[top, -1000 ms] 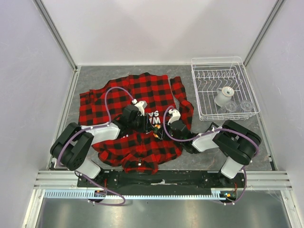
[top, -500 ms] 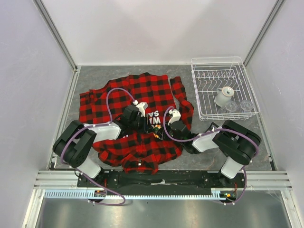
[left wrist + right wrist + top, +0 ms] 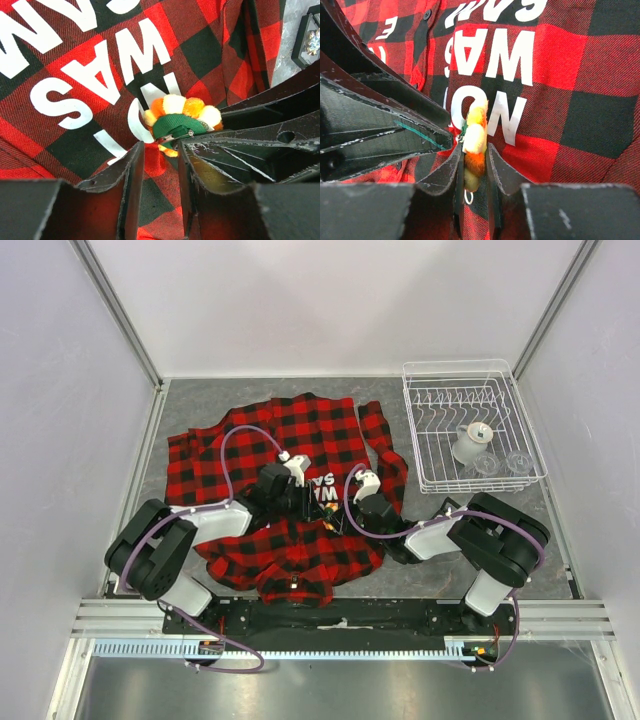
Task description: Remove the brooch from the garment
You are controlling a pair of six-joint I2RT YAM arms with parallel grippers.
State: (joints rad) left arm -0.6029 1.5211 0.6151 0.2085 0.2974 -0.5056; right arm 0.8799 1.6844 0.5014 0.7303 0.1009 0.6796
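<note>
The garment (image 3: 290,435), a red-and-black plaid shirt with white lettering, lies spread and partly bunched in front of the arms. The brooch (image 3: 474,140) is a small yellow, orange and white flower with a green back (image 3: 176,125). It stands edge-up on the garment (image 3: 75,60) beside the letters. My right gripper (image 3: 472,150) is shut on the brooch, one finger on each face. My left gripper (image 3: 159,147) is open, its tips just short of the brooch's metal pin, with plaid cloth showing in the gap. Seen from above, both grippers (image 3: 305,502) (image 3: 342,512) meet at the brooch (image 3: 328,510).
A white wire dish rack (image 3: 430,430) stands at the back right, holding a white cup (image 3: 472,443) and clear glasses (image 3: 487,466). Enclosure walls close off both sides and the back. A sleeve (image 3: 385,455) lies toward the rack.
The left wrist shifted slightly to the right and has come back. The right arm and the brooch have not moved.
</note>
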